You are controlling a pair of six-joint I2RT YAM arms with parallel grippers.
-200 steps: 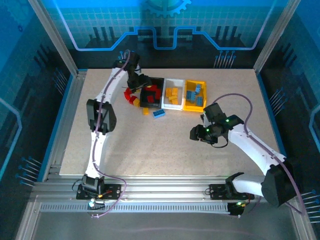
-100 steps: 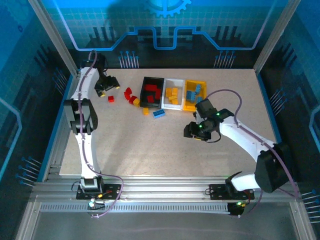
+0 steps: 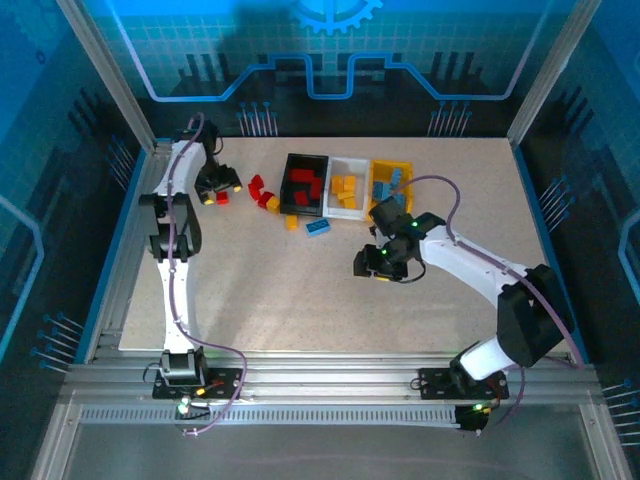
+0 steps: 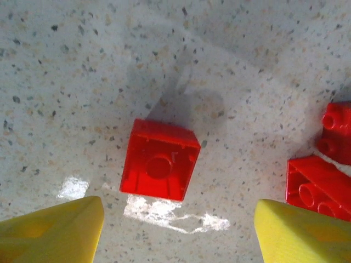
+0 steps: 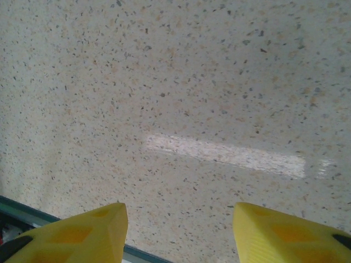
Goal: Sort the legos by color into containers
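Three bins stand in a row at the back: black [image 3: 290,170] with red legos, white [image 3: 347,165] with orange ones, yellow [image 3: 390,212] with blue ones. Loose red legos [image 3: 258,191] lie left of the black bin; an orange lego [image 3: 291,222] and a blue lego [image 3: 319,227] lie in front of it. My left gripper [image 3: 213,190] [image 4: 178,235] is open just above the table, with a single red brick [image 4: 159,166] [image 3: 222,198] lying studs-down just ahead of its fingertips [image 4: 55,227]. My right gripper [image 3: 368,262] [image 5: 178,230] is open over bare table, holding nothing.
Two more red bricks [image 4: 318,186] lie right of the left gripper's fingers. The table's edge rail [image 5: 137,255] shows below the right gripper. Bare speckled tabletop [image 3: 300,300] stretches across the front and right.
The left arm has swung from the black bin out to the far left and settled over the lone red brick. The right gripper has shifted left, toward the table's middle.
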